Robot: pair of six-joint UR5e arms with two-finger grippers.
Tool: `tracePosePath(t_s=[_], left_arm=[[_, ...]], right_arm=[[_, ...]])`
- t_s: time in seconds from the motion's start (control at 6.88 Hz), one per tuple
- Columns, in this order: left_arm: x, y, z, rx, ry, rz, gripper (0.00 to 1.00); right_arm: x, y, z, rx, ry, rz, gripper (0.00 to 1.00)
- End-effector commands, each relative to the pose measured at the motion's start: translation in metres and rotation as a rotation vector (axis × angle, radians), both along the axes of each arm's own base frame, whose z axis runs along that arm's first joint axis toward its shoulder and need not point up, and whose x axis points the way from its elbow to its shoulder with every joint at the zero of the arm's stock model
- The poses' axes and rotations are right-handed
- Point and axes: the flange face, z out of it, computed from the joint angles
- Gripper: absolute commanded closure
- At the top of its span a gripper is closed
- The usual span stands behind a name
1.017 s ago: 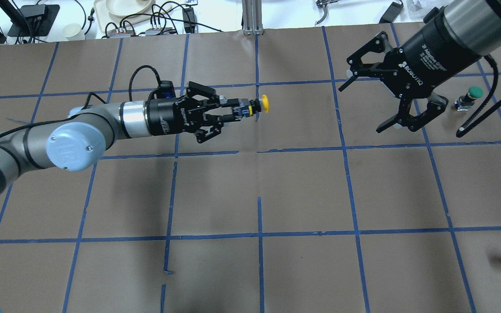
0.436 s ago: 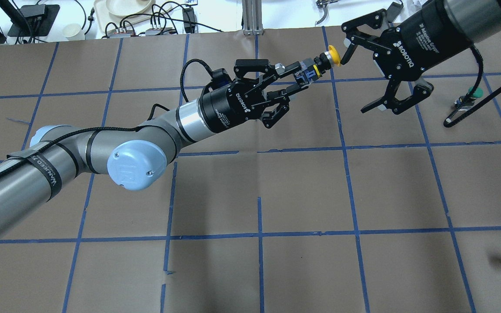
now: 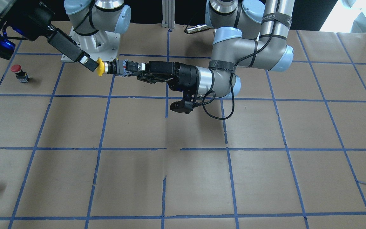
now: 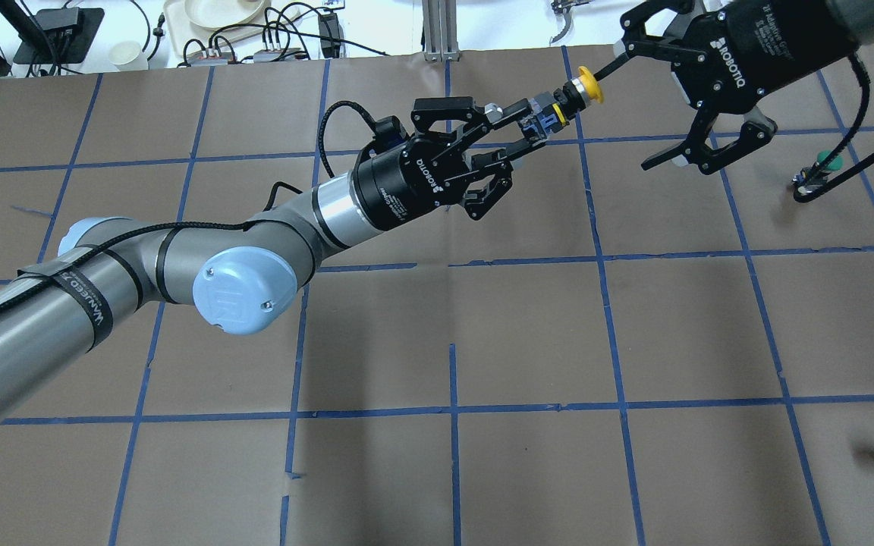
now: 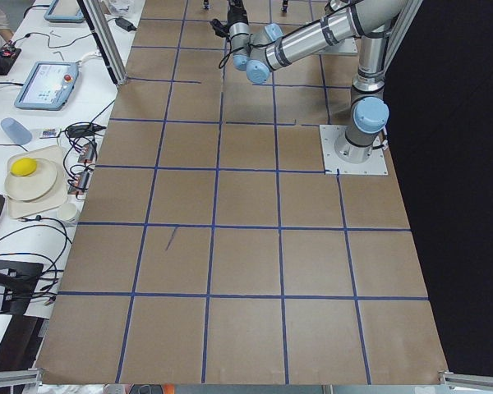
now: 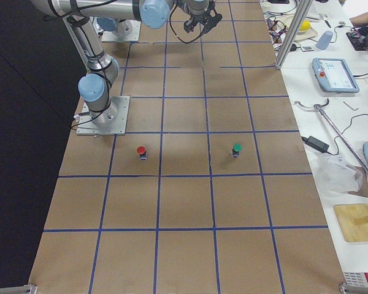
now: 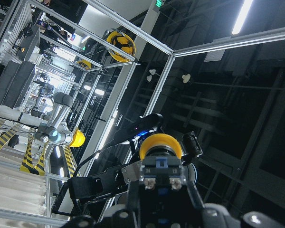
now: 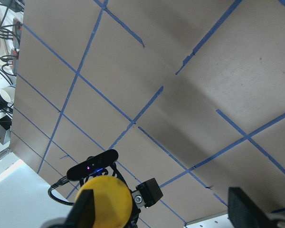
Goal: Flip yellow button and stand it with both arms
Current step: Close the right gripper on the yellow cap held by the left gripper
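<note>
Aloft above the table (image 4: 482,470), the left gripper (image 4: 534,126) pinched the yellow button (image 4: 567,101) by its contact block, cap pointing toward two o'clock seen from overhead. Beyond, the right gripper (image 4: 623,117) hung spread wide, one fingertip at the cap's rim.

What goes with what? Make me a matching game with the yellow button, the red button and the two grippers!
1. yellow button
2. red button
3. left gripper
4. right gripper

A. wide open
B. standing on the table
C. shut
D. held up in the air

Pairs: 1-D, 2-B, 3-C, 4-A
</note>
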Motion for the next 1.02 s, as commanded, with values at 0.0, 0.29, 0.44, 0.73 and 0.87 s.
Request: tracePosePath(t_s=[0.0, 0.29, 0.44, 0.73, 0.87], left_arm=[[-0.001, -0.002, -0.006, 0.004, -0.002, -0.001, 0.82], [-0.001, -0.002, -0.005, -0.003, 0.000, 0.000, 0.82], [-0.001, -0.001, -0.003, -0.008, -0.001, -0.002, 0.82], [-0.001, -0.001, -0.008, 0.001, -0.002, -0.003, 0.82], [-0.001, -0.002, -0.009, -0.001, -0.003, -0.003, 0.82]], right_arm=[[0.004, -0.002, 0.011, -0.015, -0.046, -0.009, 0.00], [0.008, -0.007, 0.004, -0.004, -0.089, -0.014, 0.01], [0.007, -0.011, -0.004, 0.012, -0.098, -0.015, 0.02], [0.008, -0.020, -0.010, 0.057, -0.146, -0.055, 0.16], [0.008, -0.020, -0.005, 0.048, -0.143, -0.056, 0.22]])
